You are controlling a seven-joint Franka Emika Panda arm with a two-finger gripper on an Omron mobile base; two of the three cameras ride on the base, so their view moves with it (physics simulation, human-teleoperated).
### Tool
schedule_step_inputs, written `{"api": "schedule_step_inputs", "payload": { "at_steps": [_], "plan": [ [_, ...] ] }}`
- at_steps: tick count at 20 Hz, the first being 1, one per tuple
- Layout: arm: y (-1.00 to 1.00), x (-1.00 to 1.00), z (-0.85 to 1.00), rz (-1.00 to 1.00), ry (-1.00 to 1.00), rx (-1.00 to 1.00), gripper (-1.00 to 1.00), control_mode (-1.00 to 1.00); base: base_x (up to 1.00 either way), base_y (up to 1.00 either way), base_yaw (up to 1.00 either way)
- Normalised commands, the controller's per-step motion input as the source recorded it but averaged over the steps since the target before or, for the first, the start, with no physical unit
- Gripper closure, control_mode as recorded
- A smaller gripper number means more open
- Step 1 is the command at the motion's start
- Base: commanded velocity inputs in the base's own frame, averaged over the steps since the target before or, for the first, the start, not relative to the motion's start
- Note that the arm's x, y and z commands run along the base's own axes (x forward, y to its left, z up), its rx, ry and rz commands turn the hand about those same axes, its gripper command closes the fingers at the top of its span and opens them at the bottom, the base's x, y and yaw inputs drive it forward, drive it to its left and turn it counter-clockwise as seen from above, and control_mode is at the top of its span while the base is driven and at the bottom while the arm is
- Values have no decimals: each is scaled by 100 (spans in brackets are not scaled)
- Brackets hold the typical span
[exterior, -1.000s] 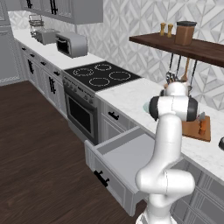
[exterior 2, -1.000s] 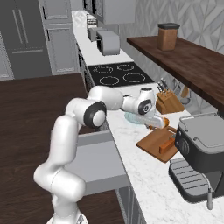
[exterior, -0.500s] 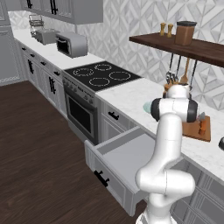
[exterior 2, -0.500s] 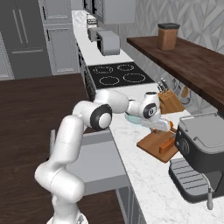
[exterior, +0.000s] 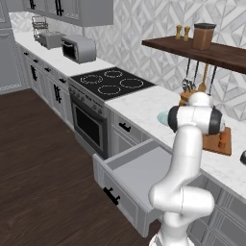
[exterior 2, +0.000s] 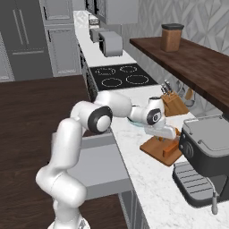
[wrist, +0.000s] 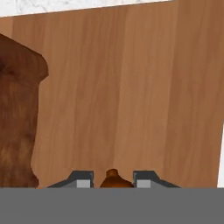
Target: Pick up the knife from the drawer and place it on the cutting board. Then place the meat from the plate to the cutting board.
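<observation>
Meat [wrist: 113,178], held over the cutting board [wrist: 131,87].
Gripper [wrist: 113,180] clamped on the drumstick's thick part, tips either side (bone end sticking out); board close beneath, knife [wrist: 17,122] along its edge beside; drawer [exterior: 139,185] open; plate [exterior: 163,116] near the counter's front.

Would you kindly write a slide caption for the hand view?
Hand close above the cutting board, a small orange-brown object between its fingertips, a darker brown object at the left edge.
</observation>
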Motion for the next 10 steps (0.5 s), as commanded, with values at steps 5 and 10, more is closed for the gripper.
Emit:
{"api": "schedule_step_inputs", "payload": {
  "at_steps": [5,10],
  "plan": [
    [0,-28,-13,0,0,-4,100,-100,0,0,0],
    [10,-1,-26,0,0,-7,100,-100,0,0,0]
  ]
}}
